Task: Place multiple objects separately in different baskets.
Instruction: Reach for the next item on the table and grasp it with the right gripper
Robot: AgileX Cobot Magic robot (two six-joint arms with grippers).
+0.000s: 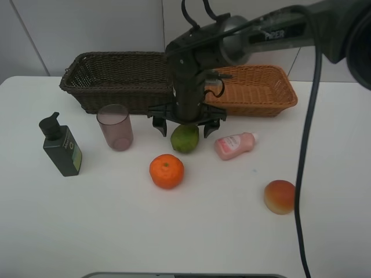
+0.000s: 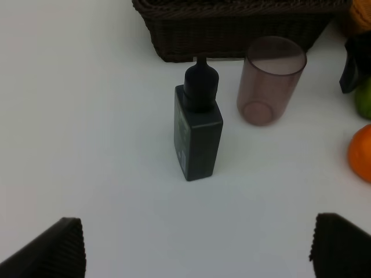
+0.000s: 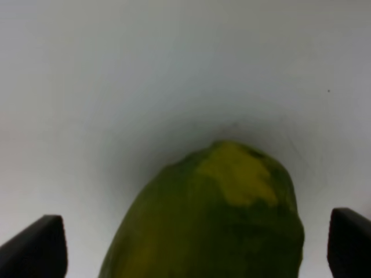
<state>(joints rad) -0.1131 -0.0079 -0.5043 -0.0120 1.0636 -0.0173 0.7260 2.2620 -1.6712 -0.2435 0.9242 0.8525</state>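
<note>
My right gripper (image 1: pixel 185 128) hangs open straight over the green citrus (image 1: pixel 185 138), one finger on each side, not closed on it; the citrus is in the lower middle of the right wrist view (image 3: pixel 214 214). An orange (image 1: pixel 167 171), a pink lotion bottle (image 1: pixel 235 145) lying down and a red-yellow fruit (image 1: pixel 279 197) sit on the table. The dark green pump bottle (image 1: pixel 61 146) and mauve cup (image 1: pixel 115 127) stand at left, also in the left wrist view: the bottle (image 2: pixel 197 130), the cup (image 2: pixel 270 81). The dark brown basket (image 1: pixel 119 81) and tan basket (image 1: pixel 252 90) stand at the back. My left gripper (image 2: pixel 197 246) is open, out of the exterior high view.
The white table (image 1: pixel 116 231) reaches to a wall behind the baskets. The right arm's black cable (image 1: pixel 304 168) hangs down over the table's right side. The orange's edge (image 2: pixel 362 153) shows in the left wrist view.
</note>
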